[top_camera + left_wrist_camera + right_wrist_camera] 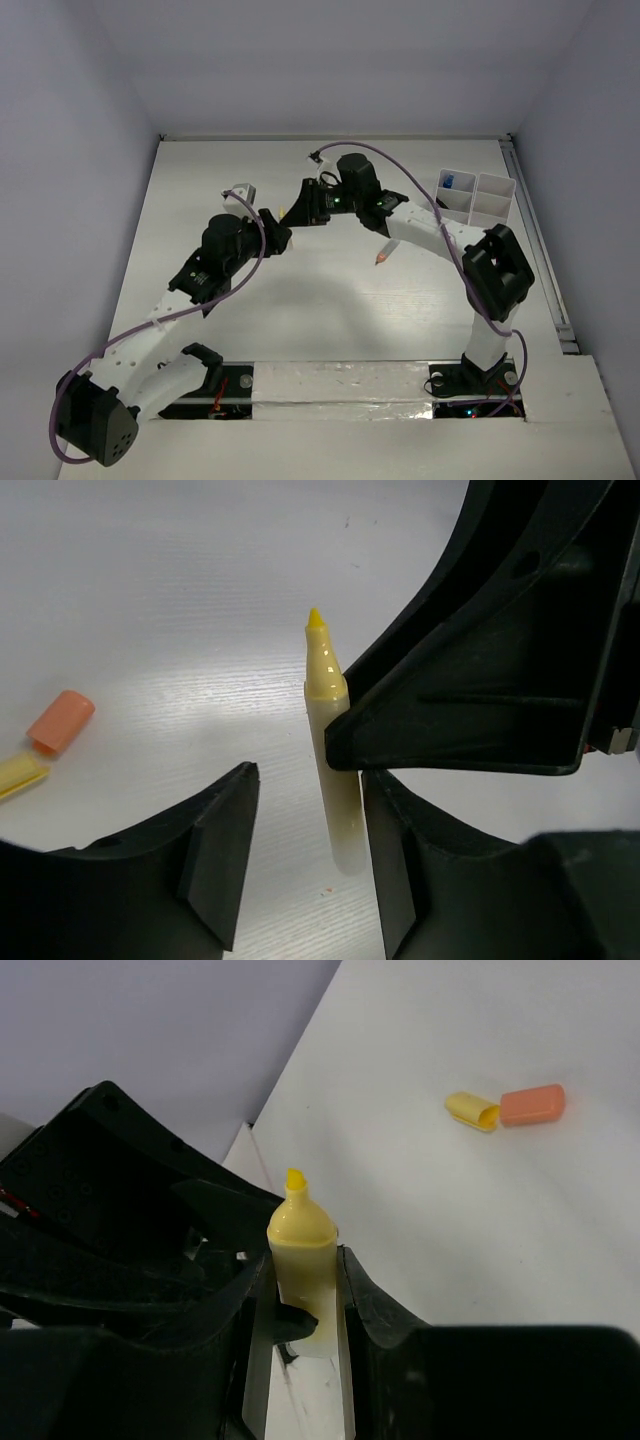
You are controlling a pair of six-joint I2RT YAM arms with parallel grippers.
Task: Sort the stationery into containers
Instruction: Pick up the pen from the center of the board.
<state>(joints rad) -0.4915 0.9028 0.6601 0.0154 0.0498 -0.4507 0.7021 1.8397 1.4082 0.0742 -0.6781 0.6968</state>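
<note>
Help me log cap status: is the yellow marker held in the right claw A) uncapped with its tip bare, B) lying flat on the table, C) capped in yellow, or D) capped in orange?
A: the yellow marker sits clamped in the right claw, its yellow tip bare.

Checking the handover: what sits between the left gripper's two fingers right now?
The uncapped yellow marker sits between the fingers, close to one of them, as the left wrist view shows; the right gripper is clamped on it.
</note>
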